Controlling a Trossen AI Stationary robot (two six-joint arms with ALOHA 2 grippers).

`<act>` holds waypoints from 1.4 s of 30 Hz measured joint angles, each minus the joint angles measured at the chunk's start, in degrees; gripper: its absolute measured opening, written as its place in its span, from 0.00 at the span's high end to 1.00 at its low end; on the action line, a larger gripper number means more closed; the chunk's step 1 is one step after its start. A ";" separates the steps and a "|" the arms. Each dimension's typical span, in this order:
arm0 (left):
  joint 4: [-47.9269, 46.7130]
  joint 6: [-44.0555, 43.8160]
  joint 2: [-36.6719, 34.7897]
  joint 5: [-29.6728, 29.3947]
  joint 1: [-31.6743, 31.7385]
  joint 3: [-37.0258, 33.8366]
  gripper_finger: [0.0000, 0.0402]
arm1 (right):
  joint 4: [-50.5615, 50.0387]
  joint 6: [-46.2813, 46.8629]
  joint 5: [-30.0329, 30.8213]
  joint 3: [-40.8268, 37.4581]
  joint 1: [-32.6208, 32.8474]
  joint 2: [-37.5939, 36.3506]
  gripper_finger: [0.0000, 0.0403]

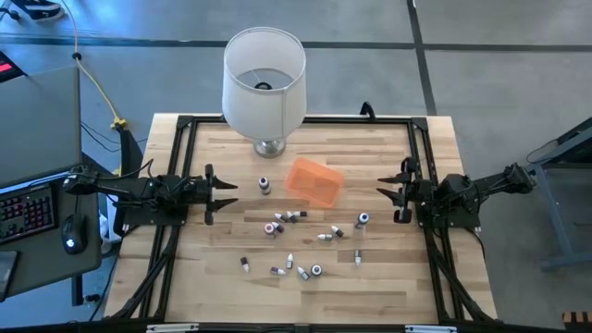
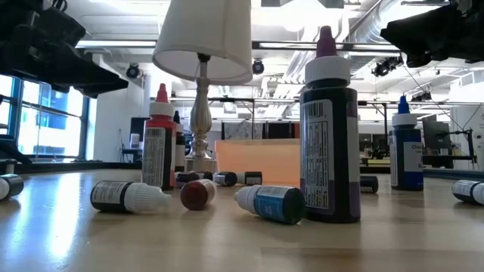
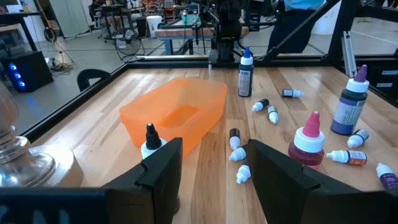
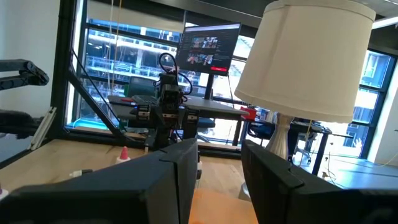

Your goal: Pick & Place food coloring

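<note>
Several small food coloring bottles [image 1: 296,222] are scattered over the middle of the wooden table. Some stand upright, such as a purple-capped dark one [image 2: 330,128] and a red-capped one [image 2: 159,143]. Others lie on their sides [image 2: 271,202]. My left gripper [image 1: 229,195] hovers open at the table's left side, pointing toward the middle. A black-capped bottle [image 3: 151,140] stands just beyond its fingers. My right gripper [image 1: 385,191] hovers open at the right side, tipped slightly upward. Neither holds anything.
An orange rectangular tray [image 1: 314,180] sits just beyond the table's middle. A big white lampshade on a metal foot [image 1: 265,79] stands at the far edge. A black frame [image 1: 185,125] runs around the tabletop. Bare wood lies along the near edge.
</note>
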 joint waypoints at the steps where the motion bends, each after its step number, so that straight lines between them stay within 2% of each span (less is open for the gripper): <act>1: 0.00 0.00 0.00 0.00 0.00 0.00 0.55 | 0.00 0.00 0.00 0.02 0.00 0.00 0.71; 25: 0.00 0.02 -0.02 0.02 0.00 0.00 0.55 | 0.10 0.20 0.00 0.01 0.01 -0.01 0.71; 29: 0.00 0.02 -0.01 0.01 -0.01 0.00 0.55 | 0.46 7.03 -0.01 0.02 0.01 0.00 0.71; 32: 0.50 0.11 0.00 0.00 -0.01 -0.01 0.55 | 0.58 8.62 0.00 0.02 0.00 -0.01 0.71; 37: 0.72 -0.28 -0.02 0.19 -0.02 -0.04 0.55 | 2.86 2.55 0.33 0.01 0.00 0.00 0.71; 42: 0.24 -1.11 -0.02 3.49 -0.02 -0.04 0.55 | 4.33 -3.31 2.74 0.02 0.00 0.01 0.71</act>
